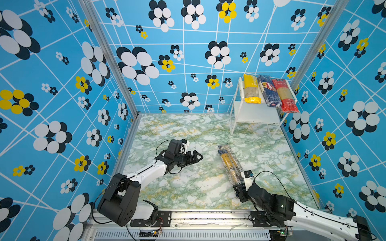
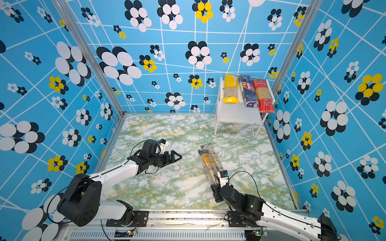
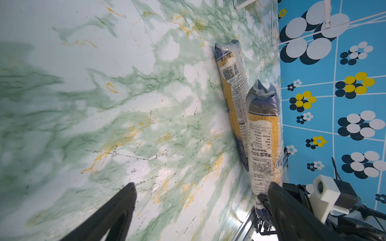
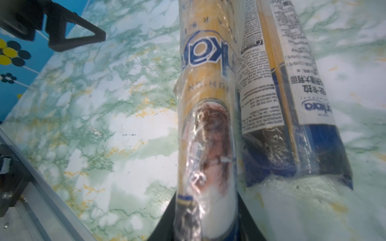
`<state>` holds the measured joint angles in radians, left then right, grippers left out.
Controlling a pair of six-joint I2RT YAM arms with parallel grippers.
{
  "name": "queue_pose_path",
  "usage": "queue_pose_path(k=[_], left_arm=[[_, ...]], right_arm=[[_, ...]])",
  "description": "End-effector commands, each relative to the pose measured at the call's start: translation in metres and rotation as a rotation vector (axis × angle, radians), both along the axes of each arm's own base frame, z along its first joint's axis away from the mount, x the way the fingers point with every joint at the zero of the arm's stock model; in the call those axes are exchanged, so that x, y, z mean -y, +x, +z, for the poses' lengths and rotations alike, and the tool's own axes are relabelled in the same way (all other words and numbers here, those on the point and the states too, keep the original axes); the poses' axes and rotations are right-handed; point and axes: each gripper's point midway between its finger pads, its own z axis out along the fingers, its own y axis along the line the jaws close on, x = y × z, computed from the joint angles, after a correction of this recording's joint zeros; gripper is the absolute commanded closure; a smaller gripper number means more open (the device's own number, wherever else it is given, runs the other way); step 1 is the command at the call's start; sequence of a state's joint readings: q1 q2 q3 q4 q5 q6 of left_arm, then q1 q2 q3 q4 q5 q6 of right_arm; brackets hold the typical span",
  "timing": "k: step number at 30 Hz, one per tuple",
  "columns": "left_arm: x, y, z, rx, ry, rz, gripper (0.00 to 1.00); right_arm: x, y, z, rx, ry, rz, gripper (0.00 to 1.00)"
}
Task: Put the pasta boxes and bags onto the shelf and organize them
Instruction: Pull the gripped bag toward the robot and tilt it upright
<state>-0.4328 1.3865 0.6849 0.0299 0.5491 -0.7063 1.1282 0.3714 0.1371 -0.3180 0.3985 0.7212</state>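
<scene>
In both top views the right gripper (image 1: 239,186) pinches the near end of one clear pack (image 1: 227,164) at the table (image 1: 188,187), well apart from the shelf (image 1: 252,115); left wrist view: left gripper (image 3: 202,185) jaws spread, empty; right wrist view: twin pack (image 4: 271,94) lies just beside, so lift slowly.

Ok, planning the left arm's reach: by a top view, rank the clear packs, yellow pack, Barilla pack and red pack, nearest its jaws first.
1. clear packs, on the table
2. yellow pack, left on the shelf
3. Barilla pack, shelf's middle
4. red pack, shelf's right side
</scene>
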Motion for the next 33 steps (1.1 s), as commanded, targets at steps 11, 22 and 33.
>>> queue_pose_path(k=[11,22,33], left_arm=[[0.007,0.006,0.008,0.029,-0.008,-0.023,0.01],[0.009,0.007,0.009,0.027,-0.013,-0.029,0.01],[0.008,0.004,0.01,0.029,-0.014,-0.036,0.01]], right_arm=[[0.006,0.017,0.066,0.186,0.29,-0.107,1.0],[0.032,0.029,0.091,0.218,0.39,-0.237,1.0],[0.051,0.043,0.096,0.212,0.393,-0.317,1.0]])
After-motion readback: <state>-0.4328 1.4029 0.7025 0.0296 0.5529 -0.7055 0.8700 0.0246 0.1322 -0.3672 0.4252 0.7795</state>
